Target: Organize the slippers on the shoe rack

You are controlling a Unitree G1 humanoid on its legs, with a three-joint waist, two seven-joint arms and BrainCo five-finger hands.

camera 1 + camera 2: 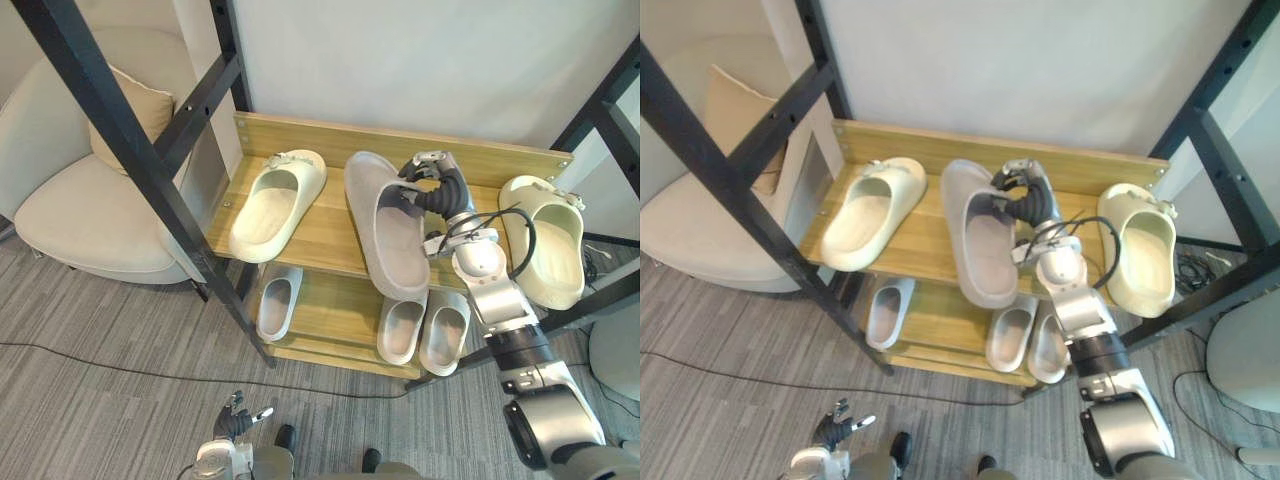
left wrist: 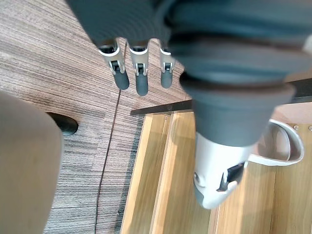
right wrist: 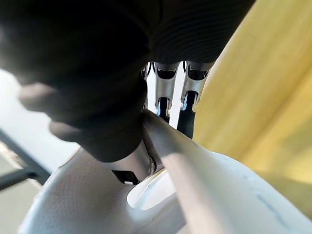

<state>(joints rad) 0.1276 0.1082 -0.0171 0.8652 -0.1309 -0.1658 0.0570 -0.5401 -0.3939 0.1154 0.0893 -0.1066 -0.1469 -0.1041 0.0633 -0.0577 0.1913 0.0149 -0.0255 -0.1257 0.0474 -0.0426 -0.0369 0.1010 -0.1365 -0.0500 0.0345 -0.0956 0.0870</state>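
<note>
The robot's right hand (image 1: 432,185) curls round the strap of a grey slipper (image 1: 388,245), holding it tilted on the shoe rack's (image 1: 325,235) top shelf between the left cream slipper (image 1: 275,200) and the right cream slipper (image 1: 548,245), likely to lift it off, while the left hand (image 1: 238,418) hangs low, fingers relaxed.

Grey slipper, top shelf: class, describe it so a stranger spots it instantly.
Find the top shelf of the wooden shoe rack. Between two cream slippers is the grey slipper, its strap gripped by the fingers of the right hand. It alone up there is grey.
</note>
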